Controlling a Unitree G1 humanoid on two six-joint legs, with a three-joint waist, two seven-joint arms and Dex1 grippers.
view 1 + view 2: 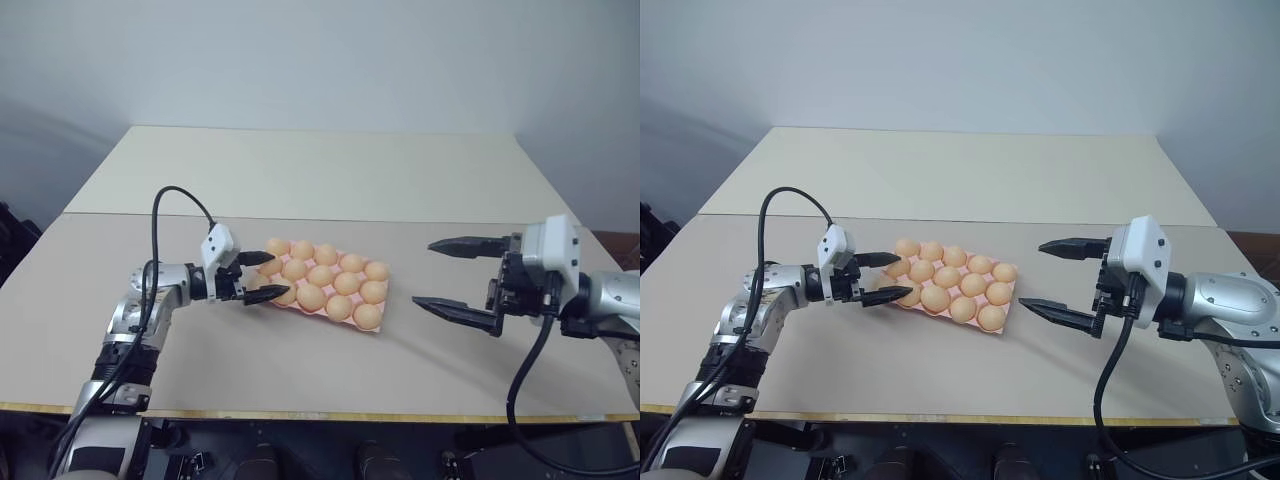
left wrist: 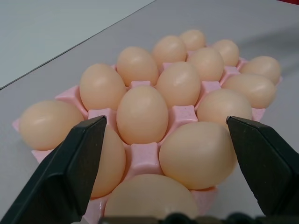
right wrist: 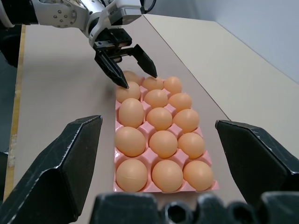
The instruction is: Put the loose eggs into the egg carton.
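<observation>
The loose eggs (image 3: 159, 140) are all sitting in the cups of the egg carton (image 1: 322, 310), which is lying mid-desk (image 1: 300, 180); every cup is looking filled. The left claw (image 1: 258, 276) is hovering at the carton's end with fingers spread wide, gripping nothing. The right claw (image 1: 1065, 281) is waiting well apart, equally spread and empty. Eggs are likely handling as light, smooth and brittle, so any hold is belonging gently across the middle

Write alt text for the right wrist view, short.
A pink egg carton lies on a tan table, every visible cup filled with tan eggs in three rows of five. The left gripper hangs open over the far end, above the end eggs, while the right gripper's black fingers, spread wide, frame the near end.
</observation>
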